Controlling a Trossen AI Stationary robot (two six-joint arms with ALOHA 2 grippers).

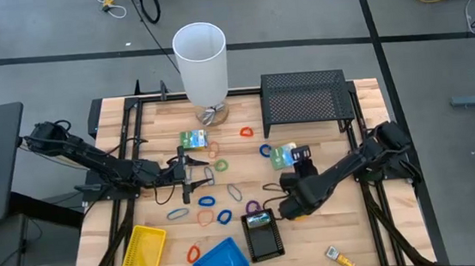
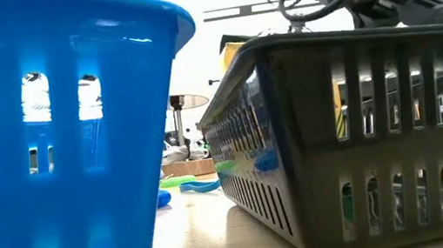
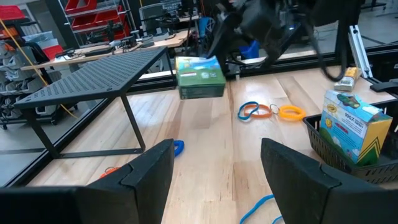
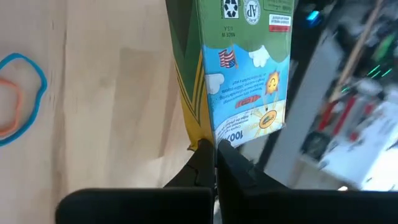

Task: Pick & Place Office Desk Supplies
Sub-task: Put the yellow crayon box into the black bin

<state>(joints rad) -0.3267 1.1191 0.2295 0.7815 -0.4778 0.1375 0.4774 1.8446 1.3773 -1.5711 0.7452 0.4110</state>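
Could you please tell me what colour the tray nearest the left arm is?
Yellow tray; the high view shows it best.

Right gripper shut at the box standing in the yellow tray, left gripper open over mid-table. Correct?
One slip: the printed box stands in the black tray, not the yellow one, as the high view shows. The right gripper is shut at another box, up in the air, and the left gripper is open over mid-table.

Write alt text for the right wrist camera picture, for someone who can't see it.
The right gripper, its jaws shut, meets the bottom corner of a green-yellow printed crayon box above the wooden table. A blue rubber band and an orange rubber band lie nearby.
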